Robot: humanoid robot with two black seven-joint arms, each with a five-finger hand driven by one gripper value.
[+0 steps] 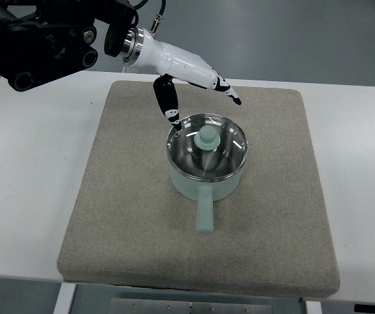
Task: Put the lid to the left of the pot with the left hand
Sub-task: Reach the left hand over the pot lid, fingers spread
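A pale green pot [204, 186] stands in the middle of the grey mat, its handle pointing toward the near edge. A glass lid [207, 147] with a metal rim and a pale green knob [208, 137] sits on the pot. My left hand [197, 98], white with black fingers, hovers just behind and to the left of the pot. Its fingers are spread: the thumb hangs down next to the lid's far-left rim, the other fingers stretch out above the far rim. It holds nothing.
The grey mat [129, 196] lies on a white table [31, 176]. The black left arm [37, 39] comes in from the top left corner. Bare mat lies left of the pot.
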